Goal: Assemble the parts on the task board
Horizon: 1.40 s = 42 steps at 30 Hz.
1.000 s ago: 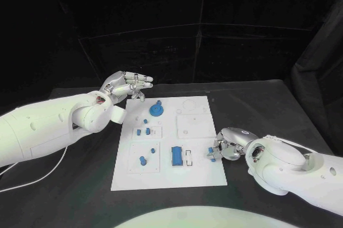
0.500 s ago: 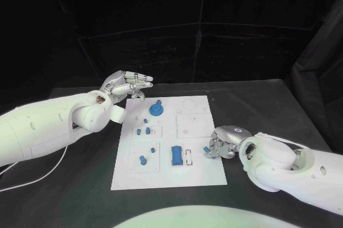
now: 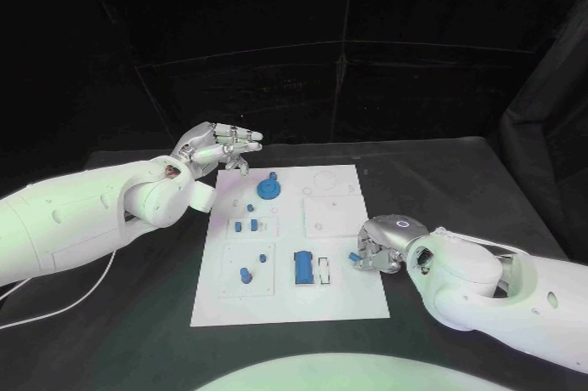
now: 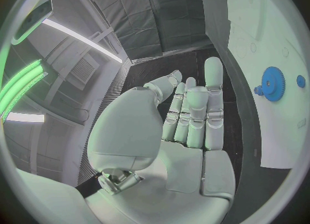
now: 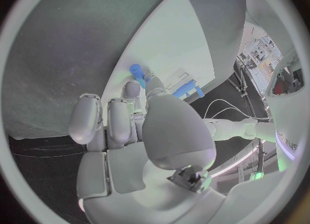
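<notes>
My right hand (image 3: 382,248) has stayed over the right edge of the task board (image 3: 337,212) since a second ago, only just closing on its small blue part (image 3: 355,257), while my left hand (image 3: 221,146) has not budged from its spot above the far left corner. So here I am, right fingertips (image 5: 132,90) pinched on that little blue part, which the right wrist view shows poking out just past them, right over the white plate. Just ahead of it sits the blue rectangular block (image 3: 302,266) standing in its seat, with a pale slot (image 3: 324,269) beside it, and I reckon that slot is where this part is headed, though I can't be sure from here. My left hand is holding nothing that I can see, fingers loosely curled and apart, hovering off the board near the blue gear (image 3: 268,187). As I judge it, I'm partway through one insertion, with several other blue pieces already standing in place on the left half of the board. Next, I need to bring the part over its seat, square it to the opening, then ease it down without nudging the block alongside, and only then let go.
</notes>
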Each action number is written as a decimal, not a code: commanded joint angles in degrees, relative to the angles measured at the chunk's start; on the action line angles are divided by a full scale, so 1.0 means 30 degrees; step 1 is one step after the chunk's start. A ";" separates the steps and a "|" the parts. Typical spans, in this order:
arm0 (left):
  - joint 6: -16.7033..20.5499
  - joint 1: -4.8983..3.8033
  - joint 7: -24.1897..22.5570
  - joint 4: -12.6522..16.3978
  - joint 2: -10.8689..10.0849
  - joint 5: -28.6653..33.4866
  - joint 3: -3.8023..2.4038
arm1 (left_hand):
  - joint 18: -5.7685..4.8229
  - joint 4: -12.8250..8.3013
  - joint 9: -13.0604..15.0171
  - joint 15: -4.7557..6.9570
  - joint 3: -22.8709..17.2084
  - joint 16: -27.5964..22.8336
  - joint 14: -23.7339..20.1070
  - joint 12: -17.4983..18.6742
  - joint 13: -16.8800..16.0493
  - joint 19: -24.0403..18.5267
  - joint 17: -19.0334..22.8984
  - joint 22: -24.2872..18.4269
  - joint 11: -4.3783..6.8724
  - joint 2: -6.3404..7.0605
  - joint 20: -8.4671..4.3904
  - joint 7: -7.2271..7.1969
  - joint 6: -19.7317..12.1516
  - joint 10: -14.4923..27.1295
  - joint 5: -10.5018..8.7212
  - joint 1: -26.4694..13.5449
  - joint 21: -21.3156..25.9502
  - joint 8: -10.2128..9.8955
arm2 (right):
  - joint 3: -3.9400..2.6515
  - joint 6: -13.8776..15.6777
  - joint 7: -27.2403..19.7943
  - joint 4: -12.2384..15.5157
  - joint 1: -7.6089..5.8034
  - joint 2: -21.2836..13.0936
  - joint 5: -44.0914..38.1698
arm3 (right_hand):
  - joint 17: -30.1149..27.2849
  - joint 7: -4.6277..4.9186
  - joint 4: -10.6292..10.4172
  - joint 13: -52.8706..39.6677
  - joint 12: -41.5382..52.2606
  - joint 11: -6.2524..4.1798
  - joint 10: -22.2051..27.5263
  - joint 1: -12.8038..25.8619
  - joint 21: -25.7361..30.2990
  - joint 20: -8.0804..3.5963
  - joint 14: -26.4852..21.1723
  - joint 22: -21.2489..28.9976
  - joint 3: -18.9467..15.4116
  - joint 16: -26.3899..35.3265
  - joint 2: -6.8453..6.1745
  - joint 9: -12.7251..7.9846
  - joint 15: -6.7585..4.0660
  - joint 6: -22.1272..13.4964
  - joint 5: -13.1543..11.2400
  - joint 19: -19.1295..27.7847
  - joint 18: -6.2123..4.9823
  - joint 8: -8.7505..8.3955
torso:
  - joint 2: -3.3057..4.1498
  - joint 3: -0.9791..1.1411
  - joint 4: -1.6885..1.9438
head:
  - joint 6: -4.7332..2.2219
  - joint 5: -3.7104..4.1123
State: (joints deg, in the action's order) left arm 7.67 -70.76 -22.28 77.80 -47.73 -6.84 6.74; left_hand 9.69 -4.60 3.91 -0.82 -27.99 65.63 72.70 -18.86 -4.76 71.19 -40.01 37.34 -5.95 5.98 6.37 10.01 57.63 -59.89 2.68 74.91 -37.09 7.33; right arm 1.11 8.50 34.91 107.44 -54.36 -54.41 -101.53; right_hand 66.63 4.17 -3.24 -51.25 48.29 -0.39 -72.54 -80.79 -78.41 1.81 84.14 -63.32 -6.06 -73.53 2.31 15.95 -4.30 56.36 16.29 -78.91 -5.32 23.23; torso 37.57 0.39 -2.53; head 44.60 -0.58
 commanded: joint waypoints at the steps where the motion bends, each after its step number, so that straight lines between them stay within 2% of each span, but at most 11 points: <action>1: -0.0272 -0.0022 -0.0027 0.0002 0.0024 0.0054 0.0001 | 0.0252 0.0005 0.0016 -0.0013 0.0066 -0.0079 -0.0142 -0.0134 0.0023 -0.0165 0.0016 -0.0016 0.0029 -0.0147 0.0012 -0.0011 0.0023 0.0133 0.0038 -0.0043 0.0047 0.0063 | 0.0173 0.0448 0.0525 0.0120 0.0182 -0.0273 0.1418 | 0.0201 -0.0099 -0.0124 -0.0261 0.0263 -0.0111 -0.0248 0.0370 -0.0048 -0.0008 0.0654 -0.0186 0.0327 -0.0073 0.0029 0.0063 -0.0075 0.0234 0.0392 -0.0017 0.0080 -0.0050 | 0.0022 0.0007 0.0015 | 0.0009 0.0022; 5: -0.0268 -0.0021 -0.0024 -0.0018 0.0045 0.0054 0.0014 | 0.0252 0.0005 0.0016 -0.0013 0.0066 -0.0079 -0.0142 -0.0134 0.0023 -0.0165 0.0016 -0.0016 0.0029 -0.0147 0.0012 -0.0011 0.0023 0.0133 0.0038 -0.0043 0.0047 0.0063 | 0.0168 0.1752 0.0177 0.0557 0.0177 -0.0493 0.2930 | 0.0384 -0.0160 -0.0369 -0.0461 0.0483 -0.0165 -0.0442 0.0700 -0.0146 -0.0054 0.0712 -0.0353 0.0711 -0.0208 -0.0024 0.0090 -0.0121 0.0356 0.0804 -0.0123 0.0109 -0.0133 | 0.0006 -0.0015 0.0028 | -0.0001 0.0045; 9: -0.0265 -0.0021 -0.0024 -0.0020 0.0070 0.0054 0.0027 | 0.0252 0.0005 0.0016 -0.0013 0.0066 -0.0079 -0.0142 -0.0134 0.0023 -0.0165 0.0016 -0.0016 0.0029 -0.0147 0.0012 -0.0011 0.0023 0.0133 0.0038 -0.0043 0.0047 0.0063 | 0.0164 0.3146 -0.0310 0.0928 0.0172 -0.0675 0.4425 | 0.0449 -0.0201 -0.0589 -0.0519 0.0507 -0.0196 -0.0499 0.0964 -0.0193 -0.0096 0.0723 -0.0427 0.1288 -0.0241 -0.0264 0.0126 -0.0157 0.0448 0.1502 -0.0171 0.0121 -0.0260 | 0.0033 -0.0020 0.0058 | 0.0001 0.0023; 17: -0.0289 -0.0020 0.0010 0.0005 0.0060 0.0054 0.0041 | 0.0252 0.0005 0.0016 -0.0013 0.0066 -0.0079 -0.0142 -0.0134 0.0023 -0.0165 0.0016 -0.0016 0.0029 -0.0147 0.0012 -0.0011 0.0023 0.0133 0.0038 -0.0043 0.0047 0.0063 | 0.0160 0.4407 -0.0923 0.1348 0.0170 -0.0574 0.6549 | 0.0750 -0.0232 -0.0939 -0.0876 0.0862 -0.0224 -0.0749 0.1384 -0.0332 -0.0129 0.0788 -0.0687 0.2193 -0.0453 -0.0660 0.0204 -0.0189 0.0618 0.1892 -0.0298 0.0165 -0.0405 | 0.0037 -0.0002 0.0012 | 0.0123 -0.0057; 19: -0.0302 -0.0020 0.0018 0.0015 0.0060 0.0054 0.0043 | 0.0252 0.0005 0.0016 -0.0013 0.0066 -0.0079 -0.0142 -0.0134 0.0023 -0.0165 0.0016 -0.0016 0.0029 -0.0147 0.0012 -0.0011 0.0023 0.0133 0.0038 -0.0043 0.0047 0.0063 | 0.0160 0.4536 -0.0981 0.1314 0.0171 -0.0495 0.6828 | 0.0814 -0.0248 -0.1022 -0.0935 0.0923 -0.0227 -0.0799 0.1486 -0.0356 -0.0132 0.0802 -0.0729 0.2361 -0.0501 -0.0733 0.0225 -0.0197 0.0658 0.1912 -0.0320 0.0174 -0.0424 | 0.0018 -0.0019 -0.0001 | 0.0133 -0.0053; 24: -0.0318 -0.0022 0.0032 0.0071 0.0039 0.0054 0.0045 | 0.0252 0.0005 0.0016 -0.0013 0.0066 -0.0079 -0.0142 -0.0134 0.0023 -0.0165 0.0016 -0.0016 0.0029 -0.0147 0.0012 -0.0011 0.0023 0.0133 0.0038 -0.0043 0.0047 0.0063 | 0.0162 0.4507 -0.0966 0.1137 0.0172 -0.0187 0.7439 | 0.1129 -0.0303 -0.1300 -0.1295 0.1314 -0.0268 -0.1052 0.1830 -0.0543 -0.0157 0.0873 -0.1098 0.2873 -0.0744 -0.0945 0.0302 -0.0229 0.0809 0.1963 -0.0485 0.0240 -0.0468 | 0.0038 -0.0046 0.0058 | 0.0154 -0.0028; 26: -0.0314 -0.0023 0.0036 0.0091 0.0019 0.0054 0.0045 | 0.0252 0.0005 0.0016 -0.0013 0.0066 -0.0079 -0.0142 -0.0134 0.0023 -0.0165 0.0016 -0.0016 0.0029 -0.0147 0.0012 -0.0011 0.0023 0.0133 0.0038 -0.0043 0.0047 0.0063 | 0.0162 0.4476 -0.0930 0.1019 0.0173 -0.0004 0.7653 | 0.1206 -0.0328 -0.1453 -0.1395 0.1422 -0.0295 -0.1145 0.2039 -0.0577 -0.0171 0.0889 -0.1148 0.3084 -0.0807 -0.1052 0.0347 -0.0245 0.0904 0.1970 -0.0507 0.0248 -0.0477 | 0.0031 -0.0023 0.0045 | 0.0162 -0.0060; 31: -0.0325 -0.0026 0.0051 0.0139 -0.0025 0.0054 0.0046 | 0.0252 0.0005 0.0016 -0.0013 0.0066 -0.0079 -0.0142 -0.0134 0.0023 -0.0165 0.0016 -0.0016 0.0029 -0.0147 0.0012 -0.0011 0.0023 0.0133 0.0038 -0.0043 0.0047 0.0063 | 0.0163 0.4120 -0.0730 0.0713 0.0174 0.0469 0.8214 | 0.1424 -0.0378 -0.2003 -0.1789 0.1838 -0.0327 -0.1423 0.2789 -0.0679 -0.0196 0.0927 -0.1330 0.3450 -0.0979 -0.1227 0.0448 -0.0271 0.1114 0.1948 -0.0582 0.0279 -0.0523 | 0.0037 -0.0030 0.0045 | 0.0178 -0.0067; 36: -0.0345 -0.0028 0.0060 0.0171 -0.0044 0.0054 0.0046 | 0.0252 0.0005 0.0016 -0.0013 0.0066 -0.0079 -0.0142 -0.0134 0.0023 -0.0165 0.0016 -0.0016 0.0029 -0.0147 0.0012 -0.0011 0.0023 0.0133 0.0038 -0.0043 0.0047 0.0063 | 0.0163 0.4025 -0.0557 0.0435 0.0174 0.0884 0.8477 | 0.1471 -0.0393 -0.2201 -0.2007 0.2049 -0.0342 -0.1547 0.3072 -0.0717 -0.0214 0.0930 -0.1392 0.3609 -0.1017 -0.1340 0.0497 -0.0284 0.1213 0.1965 -0.0607 0.0287 -0.0560 | 0.0026 -0.0005 0.0005 | 0.0195 -0.0110; 39: -0.0357 -0.0029 0.0061 0.0191 -0.0051 0.0054 0.0046 | 0.0252 0.0005 0.0016 -0.0013 0.0066 -0.0079 -0.0142 -0.0134 0.0023 -0.0165 0.0016 -0.0016 0.0029 -0.0147 0.0012 -0.0011 0.0023 0.0133 0.0038 -0.0043 0.0047 0.0063 | 0.0163 0.4057 -0.0473 0.0335 0.0175 0.1138 0.8567 | 0.1495 -0.0416 -0.2310 -0.2113 0.2114 -0.0354 -0.1603 0.3281 -0.0735 -0.0230 0.0926 -0.1412 0.3755 -0.1036 -0.1520 0.0557 -0.0299 0.1293 0.2551 -0.0612 0.0289 -0.0617 | 0.0039 -0.0003 0.0015 | 0.0214 -0.0067; 42: -0.0377 -0.0030 0.0066 0.0204 -0.0059 0.0054 0.0046 | 0.0252 0.0005 0.0016 -0.0013 0.0066 -0.0079 -0.0142 -0.0134 0.0023 -0.0165 0.0016 -0.0016 0.0029 -0.0147 0.0012 -0.0011 0.0023 0.0133 0.0038 -0.0043 0.0047 0.0063 | 0.0163 0.4079 -0.0354 0.0270 0.0176 0.1337 0.8608 | 0.1507 -0.0410 -0.2346 -0.2147 0.2127 -0.0357 -0.1615 0.3345 -0.0730 -0.0235 0.0924 -0.1396 0.3822 -0.1044 -0.1536 0.0579 -0.0301 0.1312 0.2716 -0.0603 0.0285 -0.0646 | 0.0045 0.0001 0.0035 | 0.0220 -0.0002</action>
State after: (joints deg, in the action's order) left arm 7.33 -70.75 -21.99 78.26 -47.87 -6.84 6.91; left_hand 9.69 -4.60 3.91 -0.82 -27.99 65.63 72.70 -19.07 -4.77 71.20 -40.02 37.36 -5.95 5.98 6.37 10.01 57.63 -59.89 2.68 74.91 -37.09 7.33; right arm 1.62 20.53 33.34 108.28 -53.78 -50.51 -77.03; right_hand 71.13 2.84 -10.16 -57.66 54.36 -1.53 -76.99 -71.22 -80.44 1.11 83.94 -67.45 5.33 -76.42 -2.17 17.62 -4.93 59.89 24.19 -80.47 -5.32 21.53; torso 37.67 0.35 -2.43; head 45.25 -0.76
